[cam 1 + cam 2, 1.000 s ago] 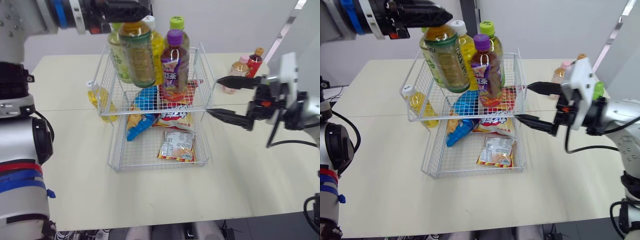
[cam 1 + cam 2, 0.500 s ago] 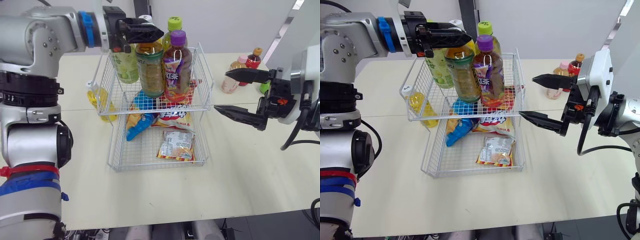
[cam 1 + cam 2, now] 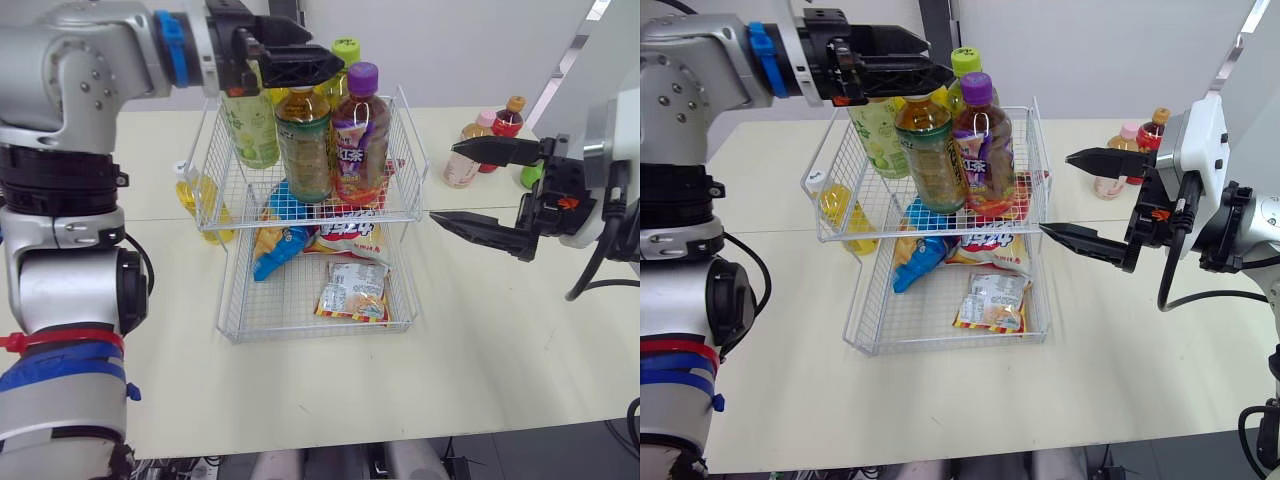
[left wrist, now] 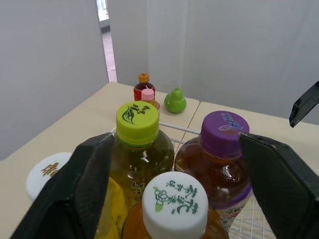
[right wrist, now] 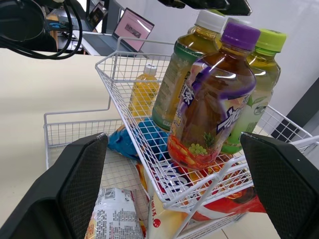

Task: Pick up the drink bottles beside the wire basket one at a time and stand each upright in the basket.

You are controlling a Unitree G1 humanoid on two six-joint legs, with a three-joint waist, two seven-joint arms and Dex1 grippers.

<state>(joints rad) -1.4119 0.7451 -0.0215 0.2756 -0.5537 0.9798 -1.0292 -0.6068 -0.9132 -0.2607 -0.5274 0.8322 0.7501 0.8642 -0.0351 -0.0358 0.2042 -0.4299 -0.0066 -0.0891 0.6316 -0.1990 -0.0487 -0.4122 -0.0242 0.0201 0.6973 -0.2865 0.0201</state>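
A brown tea bottle with a white cap (image 3: 303,140) stands upright in the upper tier of the wire basket (image 3: 408,150), next to a purple-capped bottle (image 3: 360,135). Behind them stand a green-capped bottle (image 3: 346,52) and a pale green bottle (image 3: 250,130). My left gripper (image 3: 325,55) hovers over the white cap (image 4: 174,199), open, with its fingers (image 4: 87,184) well apart on either side and off the bottle. A yellow bottle (image 3: 198,195) stands outside the basket against its left side. My right gripper (image 3: 445,183) is open to the right of the basket, holding nothing.
The basket's lower tier (image 3: 235,310) holds several snack bags (image 3: 353,290). At the back right of the table stand a red bottle with an orange cap (image 3: 508,118), a pink-capped bottle (image 3: 465,160) and a small green pear-shaped thing (image 4: 175,101).
My left gripper lowered the tea bottle into the upper tier, then opened and let it go. The bottle now stands on its own. The right arm has hardly moved.
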